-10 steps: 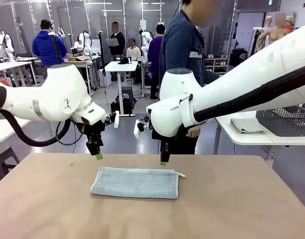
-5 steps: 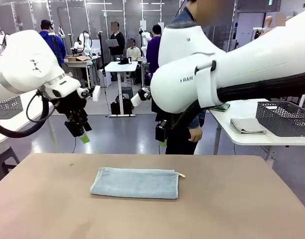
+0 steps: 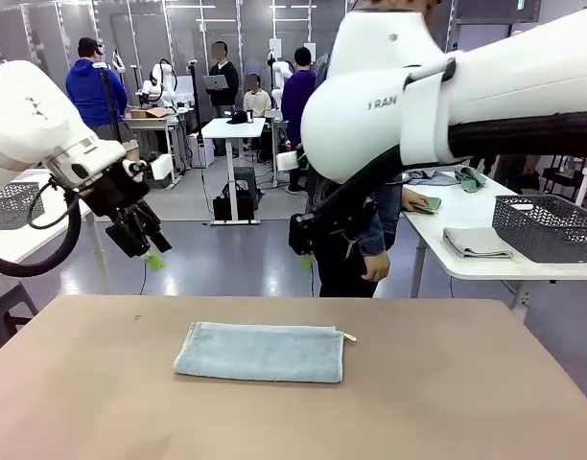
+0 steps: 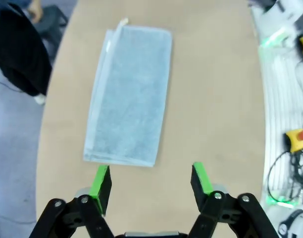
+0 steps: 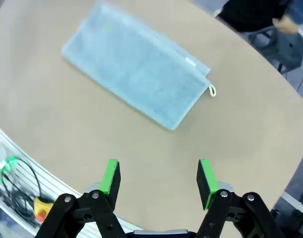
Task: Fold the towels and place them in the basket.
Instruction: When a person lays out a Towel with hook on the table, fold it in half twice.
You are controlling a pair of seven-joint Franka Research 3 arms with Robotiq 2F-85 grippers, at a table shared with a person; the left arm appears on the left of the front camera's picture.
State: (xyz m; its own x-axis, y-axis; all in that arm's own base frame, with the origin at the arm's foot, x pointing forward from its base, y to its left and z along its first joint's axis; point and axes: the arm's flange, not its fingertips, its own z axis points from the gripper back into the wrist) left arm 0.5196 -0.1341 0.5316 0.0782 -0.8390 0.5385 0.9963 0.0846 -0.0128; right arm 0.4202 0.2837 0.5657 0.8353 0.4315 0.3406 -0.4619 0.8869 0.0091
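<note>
Towel (image 3: 260, 352) is seen as matt terry cloth w/ fuzzy nap. Desk (image 3: 447, 402) top is seen as smooth & matt, laminate-like. Right arm shell (image 3: 418, 105) is seen as glossy white plastic; left tool (image 4: 150, 179) pads (image 4: 100, 181), matt green.

A folded light blue towel (image 3: 260, 352) lies flat on the brown table (image 3: 447, 402).

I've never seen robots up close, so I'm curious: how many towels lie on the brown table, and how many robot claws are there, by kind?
Folded light blue terry towel on the brown table: 1
Black two-finger grippers with green pads, both open and empty: 2 (left gripper, right gripper)
Total: 3
</note>
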